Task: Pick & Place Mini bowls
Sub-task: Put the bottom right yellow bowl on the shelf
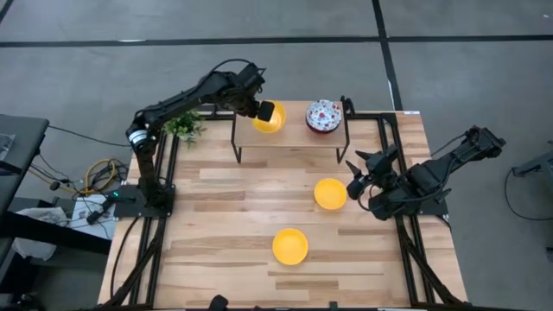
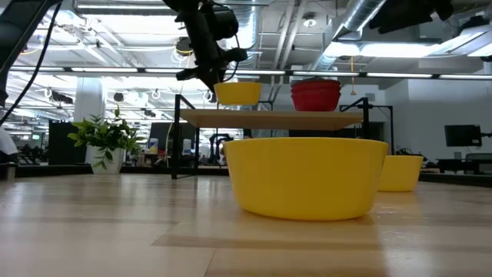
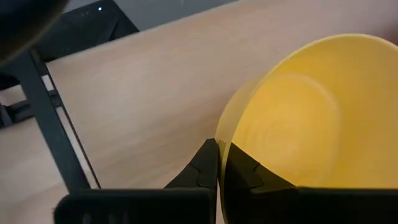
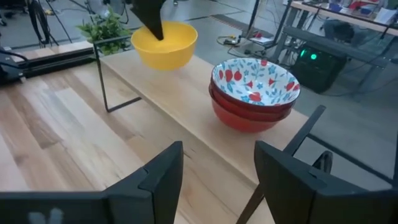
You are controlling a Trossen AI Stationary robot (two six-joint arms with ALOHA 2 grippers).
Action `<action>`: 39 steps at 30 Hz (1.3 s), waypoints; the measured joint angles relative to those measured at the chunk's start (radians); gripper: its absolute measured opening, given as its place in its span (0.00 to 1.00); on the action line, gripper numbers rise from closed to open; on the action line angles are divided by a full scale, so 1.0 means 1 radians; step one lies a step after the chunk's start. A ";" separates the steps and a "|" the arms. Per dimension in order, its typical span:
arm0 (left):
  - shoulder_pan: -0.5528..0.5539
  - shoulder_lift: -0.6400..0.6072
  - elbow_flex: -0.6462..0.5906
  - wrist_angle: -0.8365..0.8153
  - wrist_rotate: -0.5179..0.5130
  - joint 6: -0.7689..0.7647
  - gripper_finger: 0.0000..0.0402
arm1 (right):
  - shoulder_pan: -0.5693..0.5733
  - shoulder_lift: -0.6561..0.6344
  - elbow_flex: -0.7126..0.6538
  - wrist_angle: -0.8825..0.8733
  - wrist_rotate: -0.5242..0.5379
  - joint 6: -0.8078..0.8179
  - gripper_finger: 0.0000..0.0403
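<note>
While pinched on the yellow bowl (image 1: 269, 117), left end effector (image 1: 262, 110); right end effector (image 1: 356, 175) wide, empty.

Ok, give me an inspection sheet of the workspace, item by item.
Surface: wooden table, raised shelf at the back.
Job's things: one yellow bowl and a floral stack on the shelf; two yellow bowls on the table.
Clutter: plant by the shelf.
Grippers: left gripper shut on the shelf bowl's rim; right gripper open, beside a table bowl.
Cables: bundle off the table's left.
Surroundings: workshop, desks, monitors.
</note>
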 joint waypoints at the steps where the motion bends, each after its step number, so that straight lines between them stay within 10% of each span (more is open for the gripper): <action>1: 0.000 0.004 0.000 -0.001 0.000 -0.004 0.01 | 0.001 0.000 0.000 -0.003 0.001 0.000 0.46; 25: 0.003 0.004 -0.001 -0.037 0.001 -0.032 0.01 | -0.086 -0.027 0.000 -0.131 0.039 -0.128 0.46; 39: 0.003 0.004 -0.002 -0.021 0.026 -0.092 0.01 | -0.110 -0.424 -0.004 0.135 -0.143 -0.595 0.45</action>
